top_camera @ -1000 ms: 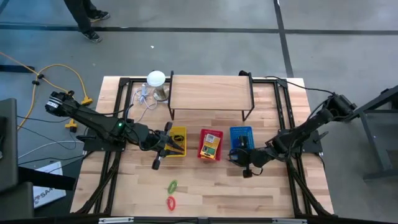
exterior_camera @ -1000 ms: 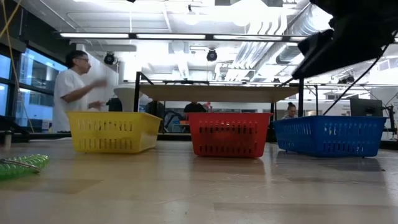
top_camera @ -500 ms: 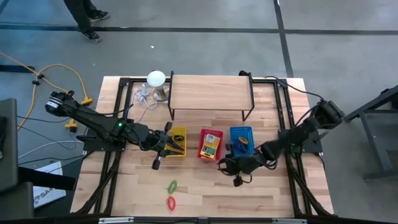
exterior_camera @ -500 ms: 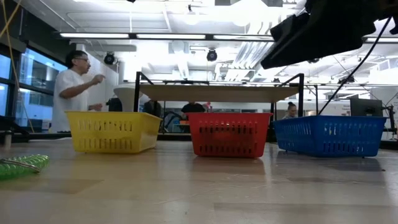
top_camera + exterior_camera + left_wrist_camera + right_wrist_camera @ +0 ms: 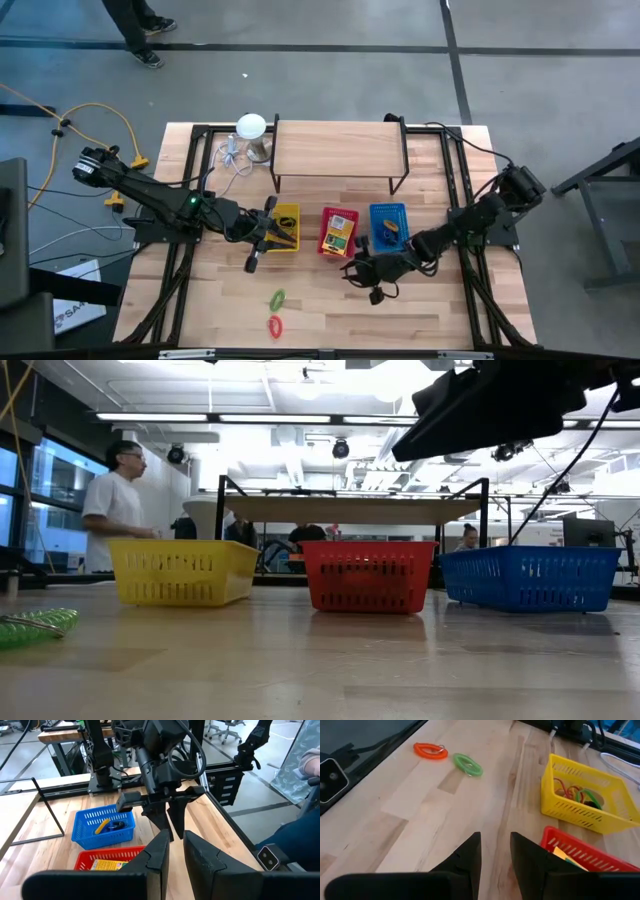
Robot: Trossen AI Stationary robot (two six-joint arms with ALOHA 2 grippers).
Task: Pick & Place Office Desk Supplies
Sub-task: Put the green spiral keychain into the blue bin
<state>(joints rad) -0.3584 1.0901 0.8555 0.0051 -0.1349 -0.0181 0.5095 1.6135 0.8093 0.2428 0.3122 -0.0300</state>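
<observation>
A green coil ring (image 5: 277, 298) and an orange one (image 5: 274, 325) lie flat on the wood near the table's front edge; the right wrist view shows the green ring (image 5: 467, 764) and the orange ring (image 5: 430, 751) too. My right gripper (image 5: 362, 277) hovers open and empty just in front of the red basket (image 5: 338, 232), to the right of the rings. My left gripper (image 5: 262, 238) hangs at the yellow basket's (image 5: 285, 228) left side, its fingers (image 5: 161, 851) a narrow gap apart with nothing between them. The yellow basket holds thin coloured bands (image 5: 577, 794).
The blue basket (image 5: 388, 227) holds a yellow item (image 5: 102, 826) and a dark one. A low wooden shelf (image 5: 338, 150) on a black frame spans the back. A white round-topped object (image 5: 250, 128) with a cable sits back left. A person (image 5: 115, 505) stands beyond the table.
My right gripper has swung from over the blue basket toward the table's left and slightly nearer, ending in front of the red basket, rolling a little at the wrist. Its finger gap looks the same. The left arm has kept still.
</observation>
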